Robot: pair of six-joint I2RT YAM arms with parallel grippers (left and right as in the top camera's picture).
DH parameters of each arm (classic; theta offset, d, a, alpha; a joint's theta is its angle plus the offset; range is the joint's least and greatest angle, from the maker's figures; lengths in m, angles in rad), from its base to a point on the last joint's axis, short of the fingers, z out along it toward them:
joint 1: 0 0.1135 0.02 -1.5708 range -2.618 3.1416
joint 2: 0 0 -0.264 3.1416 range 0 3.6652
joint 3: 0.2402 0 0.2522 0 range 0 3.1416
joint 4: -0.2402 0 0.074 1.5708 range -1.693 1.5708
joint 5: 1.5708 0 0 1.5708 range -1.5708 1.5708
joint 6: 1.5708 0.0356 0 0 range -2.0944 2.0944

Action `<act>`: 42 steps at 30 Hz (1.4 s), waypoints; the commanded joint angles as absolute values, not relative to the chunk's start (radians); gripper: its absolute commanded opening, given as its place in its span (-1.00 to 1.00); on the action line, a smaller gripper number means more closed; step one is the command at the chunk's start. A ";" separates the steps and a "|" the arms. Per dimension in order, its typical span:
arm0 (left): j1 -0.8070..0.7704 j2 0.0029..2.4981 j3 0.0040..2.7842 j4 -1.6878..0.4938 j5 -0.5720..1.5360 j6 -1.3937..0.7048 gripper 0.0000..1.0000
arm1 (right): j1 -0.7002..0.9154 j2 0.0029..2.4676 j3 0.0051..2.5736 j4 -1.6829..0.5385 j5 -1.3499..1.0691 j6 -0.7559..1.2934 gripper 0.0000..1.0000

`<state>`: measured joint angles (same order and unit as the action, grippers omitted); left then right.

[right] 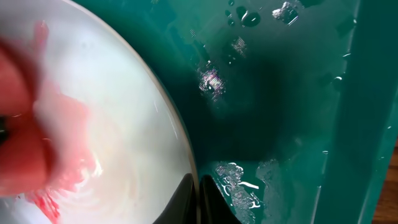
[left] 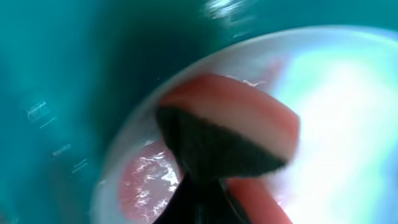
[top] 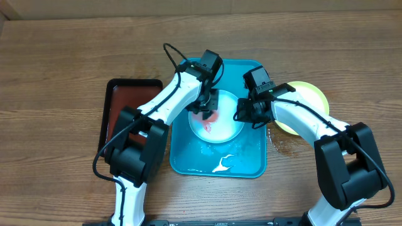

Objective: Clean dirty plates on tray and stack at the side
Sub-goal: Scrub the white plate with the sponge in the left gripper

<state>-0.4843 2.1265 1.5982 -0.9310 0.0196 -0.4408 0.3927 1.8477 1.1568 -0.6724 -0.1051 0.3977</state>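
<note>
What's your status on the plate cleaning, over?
Left pincer shut on sponge, pressed to white plate. Right pincer pinches plate rim, in tray. Red smear on plate; nothing blocking.

Table (top: 56,56) — tray (top: 249,154), red tray (top: 119,103), plate (top: 312,95)

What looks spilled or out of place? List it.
Foamy water is pooled in the tray at its near end, and a wet patch lies on the table right of it. The plate shows red smears.
</note>
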 commanded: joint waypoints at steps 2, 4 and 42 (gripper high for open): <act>-0.428 2.129 1.600 -0.976 -0.112 -0.501 -0.92 | 0.392 1.847 1.151 -0.667 -0.092 0.394 -0.92; -0.421 2.129 1.600 -0.971 -0.068 -0.474 -0.92 | 0.392 1.847 1.151 -0.667 -0.092 0.394 -0.92; -0.488 2.140 1.590 -0.887 0.074 -0.476 -0.92 | 0.392 1.847 1.151 -0.659 -0.091 0.450 -0.92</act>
